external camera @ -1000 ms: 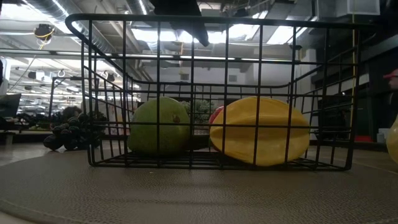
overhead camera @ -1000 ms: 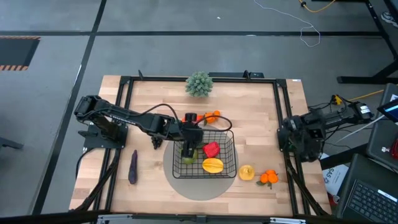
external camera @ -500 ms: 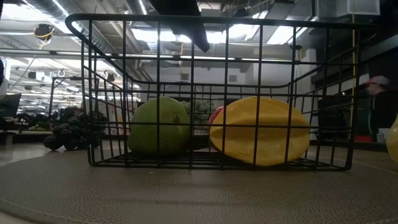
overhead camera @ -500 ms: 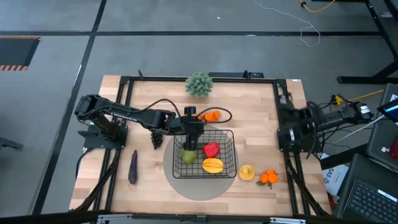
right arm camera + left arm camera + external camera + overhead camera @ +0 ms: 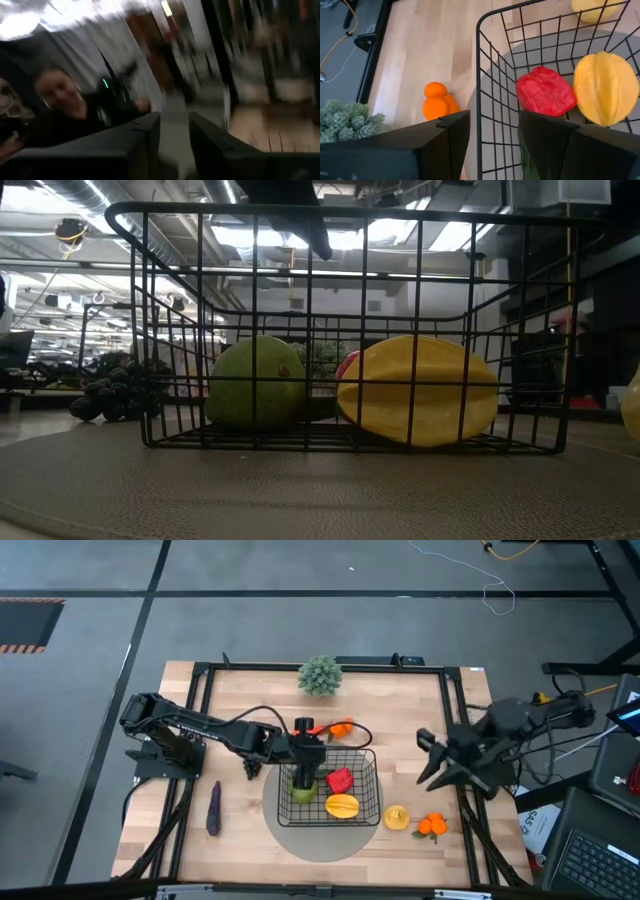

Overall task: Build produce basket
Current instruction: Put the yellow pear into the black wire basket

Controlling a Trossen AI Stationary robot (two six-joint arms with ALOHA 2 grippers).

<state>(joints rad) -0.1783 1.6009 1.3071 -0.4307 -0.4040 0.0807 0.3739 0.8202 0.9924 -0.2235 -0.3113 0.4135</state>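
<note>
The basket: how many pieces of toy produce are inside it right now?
3. Inside the basket: a green pear at its left side under the left gripper, a red pepper in the middle, and a yellow fruit beside them. Nothing else shows, though the gripper may hide something.

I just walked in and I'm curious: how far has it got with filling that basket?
Partly done. The basket holds a green pear, a red pepper and a yellow fruit. The left gripper hangs open over the basket's edge, holding nothing; the right gripper is out over the table. Left outside: eggplant, grapes, lemon and oranges.
</note>
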